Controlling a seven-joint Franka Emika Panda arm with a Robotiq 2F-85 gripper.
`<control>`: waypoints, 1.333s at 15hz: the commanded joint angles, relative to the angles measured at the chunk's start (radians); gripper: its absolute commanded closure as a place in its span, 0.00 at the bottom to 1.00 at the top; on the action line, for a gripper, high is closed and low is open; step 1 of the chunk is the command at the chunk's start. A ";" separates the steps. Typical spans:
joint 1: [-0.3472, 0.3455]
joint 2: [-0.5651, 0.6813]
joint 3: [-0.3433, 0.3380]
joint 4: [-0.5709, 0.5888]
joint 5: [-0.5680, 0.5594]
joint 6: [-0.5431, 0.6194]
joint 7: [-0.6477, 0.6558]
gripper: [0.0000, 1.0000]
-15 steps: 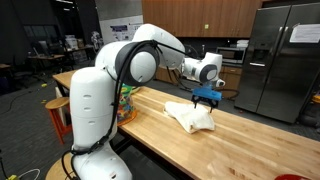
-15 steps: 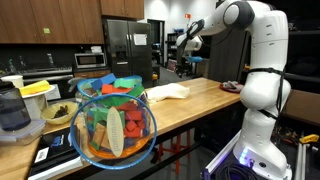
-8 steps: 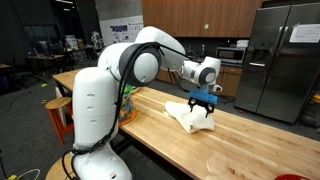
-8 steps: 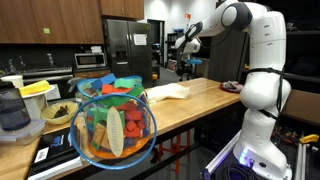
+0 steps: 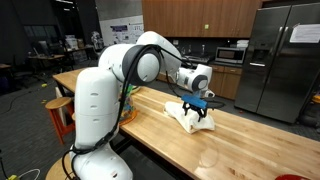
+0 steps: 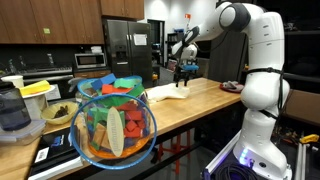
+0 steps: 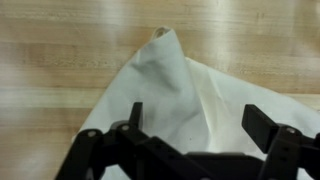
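A crumpled white cloth (image 5: 188, 117) lies on the wooden countertop (image 5: 240, 140); it also shows in the other exterior view (image 6: 168, 92) and covers part of the wrist view (image 7: 180, 95). My gripper (image 5: 199, 107) hangs directly over the cloth, fingers pointing down, just above it. In the wrist view the two black fingers (image 7: 200, 118) stand wide apart with a raised fold of the cloth between them. The gripper is open and holds nothing.
A clear bowl of colourful items (image 6: 115, 125) stands close to the camera, with a blender (image 6: 15, 110) and containers beside it. A steel refrigerator (image 5: 285, 60) stands behind the counter. The robot's white base (image 5: 95, 120) sits beside the counter's long side.
The gripper has come down and moved in over the cloth, from hovering above its far edge to just above it. The cloth has not moved.
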 commanded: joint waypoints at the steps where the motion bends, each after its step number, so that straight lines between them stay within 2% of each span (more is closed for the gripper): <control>1: 0.009 0.000 -0.012 -0.058 -0.053 0.103 0.086 0.00; 6: 0.013 0.030 -0.016 -0.078 -0.105 0.196 0.177 0.00; 8: 0.012 0.038 -0.012 -0.078 -0.102 0.223 0.186 0.27; 10: 0.014 0.041 -0.012 -0.076 -0.103 0.245 0.192 0.38; 15: 0.016 0.037 -0.013 -0.063 -0.117 0.295 0.181 0.81; 18: 0.007 0.022 -0.014 -0.045 -0.125 0.322 0.151 1.00; 20: 0.007 0.013 -0.019 -0.028 -0.136 0.336 0.149 1.00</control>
